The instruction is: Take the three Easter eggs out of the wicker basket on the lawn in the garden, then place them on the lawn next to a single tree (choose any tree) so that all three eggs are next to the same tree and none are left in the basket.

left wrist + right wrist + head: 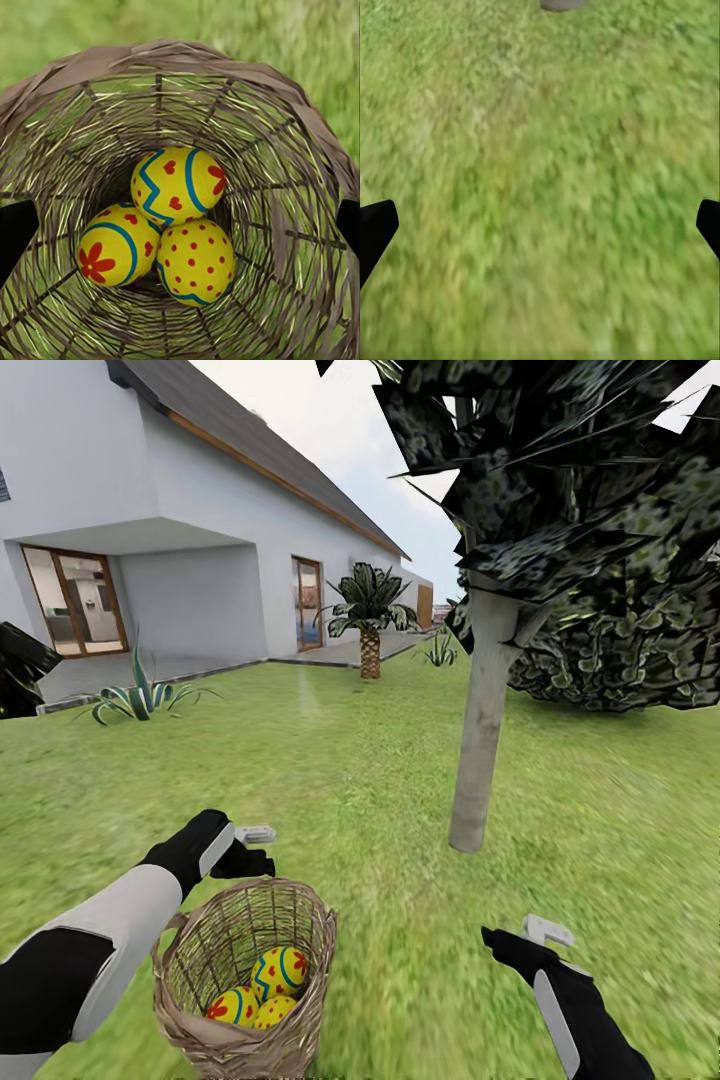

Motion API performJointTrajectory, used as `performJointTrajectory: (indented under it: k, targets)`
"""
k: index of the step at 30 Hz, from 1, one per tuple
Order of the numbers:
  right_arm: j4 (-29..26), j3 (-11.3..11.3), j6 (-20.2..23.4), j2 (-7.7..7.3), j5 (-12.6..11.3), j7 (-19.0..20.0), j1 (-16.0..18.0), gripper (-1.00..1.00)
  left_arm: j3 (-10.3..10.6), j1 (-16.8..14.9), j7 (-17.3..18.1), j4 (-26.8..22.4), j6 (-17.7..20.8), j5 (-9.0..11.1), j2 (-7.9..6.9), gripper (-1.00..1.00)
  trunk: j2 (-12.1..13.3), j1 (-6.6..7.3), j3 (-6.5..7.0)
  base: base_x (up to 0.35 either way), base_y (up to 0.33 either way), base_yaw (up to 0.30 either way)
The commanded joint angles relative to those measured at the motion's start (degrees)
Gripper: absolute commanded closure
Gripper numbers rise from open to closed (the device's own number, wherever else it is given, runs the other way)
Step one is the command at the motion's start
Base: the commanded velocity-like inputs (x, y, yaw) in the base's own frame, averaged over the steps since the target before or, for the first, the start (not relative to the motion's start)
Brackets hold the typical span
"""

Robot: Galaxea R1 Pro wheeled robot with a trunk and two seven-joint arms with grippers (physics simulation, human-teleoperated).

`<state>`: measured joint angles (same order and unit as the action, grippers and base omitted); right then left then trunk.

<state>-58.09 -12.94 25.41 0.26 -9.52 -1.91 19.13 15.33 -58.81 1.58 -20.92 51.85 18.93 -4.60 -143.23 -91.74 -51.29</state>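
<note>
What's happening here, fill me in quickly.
A two-armed robot is on the lawn beside a wicker basket that holds all three Easter eggs. Its left gripper hangs open over the basket's rim, looking straight down at the eggs, and grips nothing. The right gripper is open and empty over bare grass. The thin grey-trunked tree stands close by, ahead and to the right, with no egg beside it yet.

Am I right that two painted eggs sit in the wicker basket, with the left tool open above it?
Not quite: three Easter eggs sit in the wicker basket, not two, as the left wrist view shows. The rest holds: the left tool is open above the basket.
</note>
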Motion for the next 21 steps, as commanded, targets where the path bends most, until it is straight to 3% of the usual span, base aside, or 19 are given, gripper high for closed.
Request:
performJointTrajectory:
  k: [1, 13, 20, 21]
  targets:
    - [-0.1, -0.1, 0.3, 0.02, -0.6, -0.2, 0.0, -1.0, 0.4, 0.0, 0.3, -0.1, 0.2, 0.1, -0.08, -1.0, 0.0, -0.01, -0.29, 0.0, 0.0, 0.0]
    - [-0.8, -0.1, 0.3, 0.1, -0.6, 0.1, 0.0, -1.0, 0.5, -0.1, 1.3, -0.1, 0.3, 0.1, -0.23, -1.0, -0.2, -0.22, -2.06, 0.0, 0.0, 0.0]
    - [-10.5, 0.1, 2.6, 0.47, -0.9, 3.7, -0.6, -1.0, 0.4, -0.1, 1.4, -0.1, 0.3, 0.1, -0.21, -1.0, -0.2, -0.27, -2.51, 0.0, 0.0, 0.0]
    - [-14.1, -0.2, 5.5, 0.54, -1.8, 4.1, -0.9, -1.0, 0.4, -0.1, 1.4, -0.1, 0.3, 0.1, -0.19, -1.0, -0.2, -0.27, -2.51, 0.0, 0.0, 0.0]
